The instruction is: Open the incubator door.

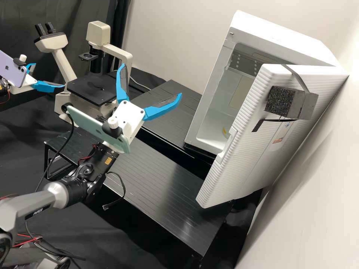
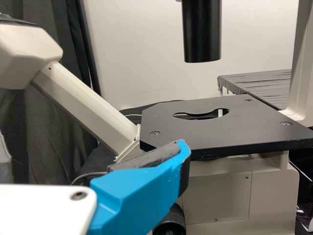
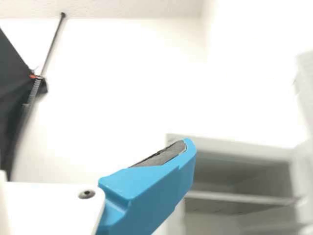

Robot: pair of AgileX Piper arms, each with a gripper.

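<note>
In the high view the white incubator (image 1: 295, 41) stands at the right with its ribbed door (image 1: 243, 160) swung open and its pale interior showing. My right gripper (image 1: 151, 80) is open to the left of the incubator's opening, apart from the door. My left gripper (image 1: 49, 76) is open beside the microscope at the far left. The right wrist view has my right gripper (image 3: 188, 147) with one blue finger in sight, and the shelved incubator interior (image 3: 234, 178) beyond. In the left wrist view, my left gripper (image 2: 182, 149) shows one finger before the microscope stage (image 2: 230, 127).
A beige microscope (image 1: 67, 108) stands behind the right gripper. Black ribbed platforms (image 1: 160, 183) lie below the right arm and in front of the incubator. A dark foam block (image 1: 282, 102) and a strap sit on the door's upper part, near the white wall (image 1: 318, 209).
</note>
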